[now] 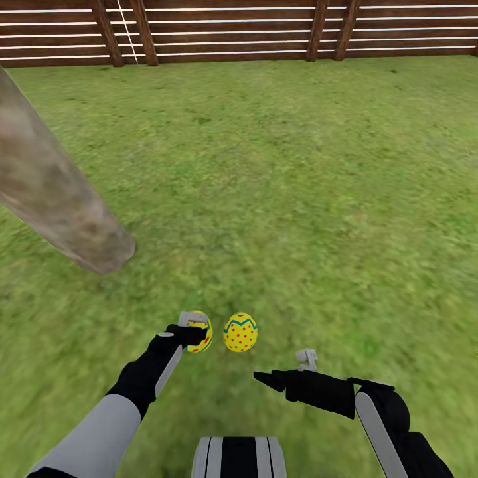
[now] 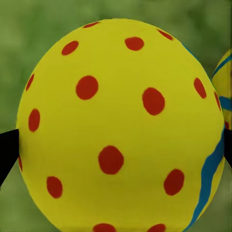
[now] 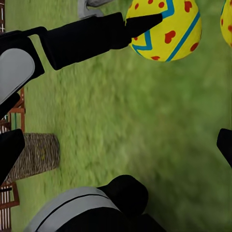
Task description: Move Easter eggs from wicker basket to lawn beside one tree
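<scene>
Arms reach forward low over the lawn. Left gripper clasps an egg, apparently about to set it beside a second egg on the grass; next, lower and release. Right gripper, angled inward, looks empty, its jaws spread in the wrist view. Basket stands well apart. Tree rises ahead-left; fence beyond.

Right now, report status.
Left gripper shut on an Easter egg. Right gripper open, empty. Second egg on lawn near tree trunk. Nothing in the way.
</scene>
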`<state>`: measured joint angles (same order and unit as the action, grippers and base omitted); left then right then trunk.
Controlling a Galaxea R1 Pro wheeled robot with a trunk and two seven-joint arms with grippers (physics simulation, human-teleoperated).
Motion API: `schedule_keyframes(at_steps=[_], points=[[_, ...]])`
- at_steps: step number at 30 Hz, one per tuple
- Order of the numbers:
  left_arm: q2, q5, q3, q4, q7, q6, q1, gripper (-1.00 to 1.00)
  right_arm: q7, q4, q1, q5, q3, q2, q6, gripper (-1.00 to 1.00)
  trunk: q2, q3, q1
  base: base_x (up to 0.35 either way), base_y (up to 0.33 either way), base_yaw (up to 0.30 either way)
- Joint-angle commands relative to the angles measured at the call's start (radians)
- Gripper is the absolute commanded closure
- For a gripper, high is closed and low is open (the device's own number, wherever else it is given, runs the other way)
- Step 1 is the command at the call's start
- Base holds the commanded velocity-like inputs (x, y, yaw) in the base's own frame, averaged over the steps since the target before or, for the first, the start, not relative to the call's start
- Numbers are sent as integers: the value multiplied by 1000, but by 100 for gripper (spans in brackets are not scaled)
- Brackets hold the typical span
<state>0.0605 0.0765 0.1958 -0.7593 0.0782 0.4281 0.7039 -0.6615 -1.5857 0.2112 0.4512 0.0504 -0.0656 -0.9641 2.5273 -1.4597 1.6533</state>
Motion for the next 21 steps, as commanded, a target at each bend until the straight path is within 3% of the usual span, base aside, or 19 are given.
schedule_keyframes(at_steps=[1, 5, 10, 17, 21], points=[[-1, 8, 5, -1, 9, 2, 0, 100, -3, 0, 1, -1, 0, 0, -4, -100, 0, -1, 0, 0, 0, 0], [-1, 8, 8, -2, 10, -1, 0, 100, -3, 0, 1, -2, 0, 0, -4, -100, 1, -16, 2, 0, 0, 0], [-1, 9, 8, -3, 10, -2, 0, 100, -3, 0, 1, -2, 0, 1, -4, -100, 1, -16, 2, 0, 0, 0], [-1, 9, 7, -2, 11, -3, 1, 100, -3, 0, 1, -3, 0, 1, -4, -100, 3, -43, 5, 0, 0, 0], [0, 9, 7, -2, 11, -3, 1, 100, -3, 0, 1, -3, 0, 1, -4, -100, 3, -43, 5, 0, 0, 0]])
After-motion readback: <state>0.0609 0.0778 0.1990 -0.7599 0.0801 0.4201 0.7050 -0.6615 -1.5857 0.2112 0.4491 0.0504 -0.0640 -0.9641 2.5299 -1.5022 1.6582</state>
